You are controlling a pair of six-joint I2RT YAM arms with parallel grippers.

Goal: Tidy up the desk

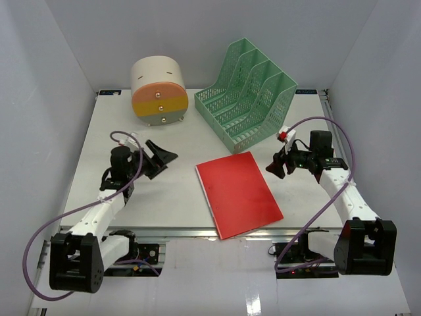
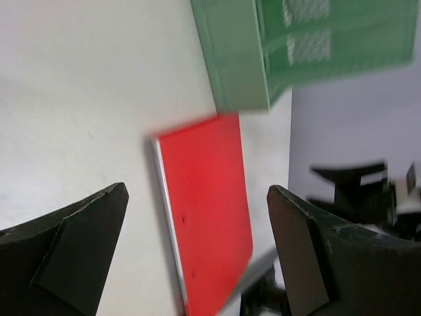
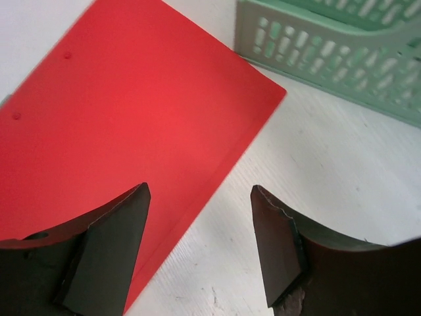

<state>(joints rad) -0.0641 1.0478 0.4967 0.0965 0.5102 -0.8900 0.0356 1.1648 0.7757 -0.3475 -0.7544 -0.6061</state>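
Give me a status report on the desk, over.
Left gripper open, empty. Right gripper open, empty, over edge of red folder. Folder flat on desk, outside green rack. Nothing between them.

big white rect. desk (image 1: 177, 197), flat & level, fills most of view.

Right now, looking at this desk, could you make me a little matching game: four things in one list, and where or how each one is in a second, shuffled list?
Things:
1. red folder
2. green mesh file rack
3. round drawer box
4. left gripper

Places or states:
A. at the back of the desk, towards the left
B. open, holding nothing
C. lying flat near the middle
D. at the back, towards the right

Pairs: 1-C, 2-D, 3-A, 4-B.
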